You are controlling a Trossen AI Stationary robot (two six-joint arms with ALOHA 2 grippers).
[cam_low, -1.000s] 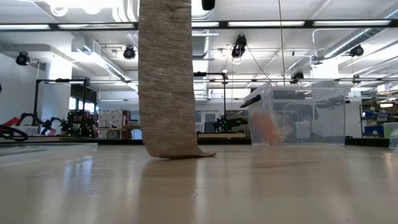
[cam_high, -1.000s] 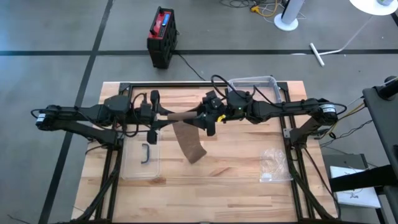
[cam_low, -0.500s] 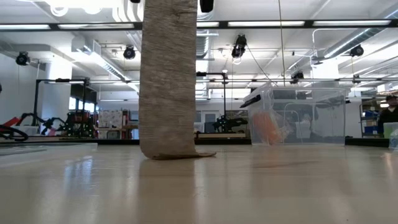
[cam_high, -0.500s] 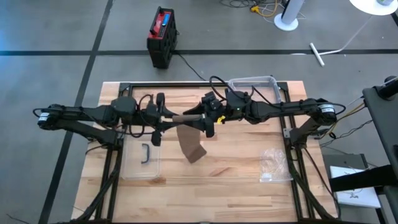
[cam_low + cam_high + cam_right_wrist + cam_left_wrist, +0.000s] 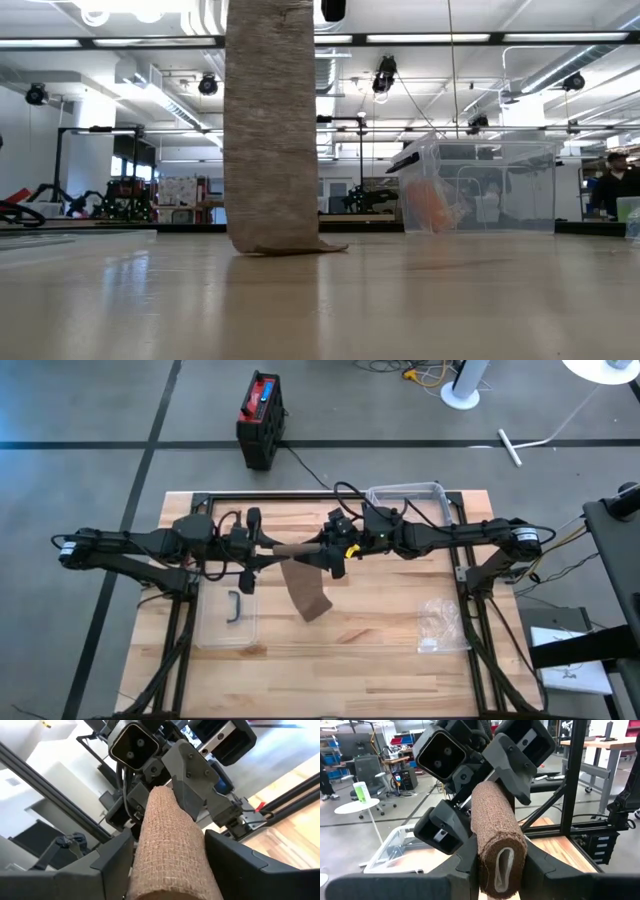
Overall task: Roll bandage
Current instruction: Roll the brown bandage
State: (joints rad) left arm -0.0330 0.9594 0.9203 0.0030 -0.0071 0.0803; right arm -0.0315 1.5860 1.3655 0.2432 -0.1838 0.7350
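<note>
One bandage (image 5: 303, 573) is what your next turn depends on, and its rolled part lies crosswise in the middle of the high view, long axis running left to right between the two arms. You have the left gripper (image 5: 268, 548) at the roll's left end, its fingers (image 5: 465, 865) narrow and clamped on the core. The right gripper (image 5: 327, 552) meets it from the right, its fingers (image 5: 114, 857) standing wide on either side of the roll; you cannot tell from these pictures whether they press it. Both grippers are about equally near. From the roll a loose tail hangs straight down, and its end lies folded on the worktop (image 5: 370, 635), lower centre of the high view. By my judgement, winding must turn about that left-to-right axis to draw the tail up.

Counted: one bandage, two grippers, one clear bin (image 5: 410, 498) at upper right of the worktop, one clear tray (image 5: 226, 622) at lower left, and one plastic bag (image 5: 438, 623) at lower right.
</note>
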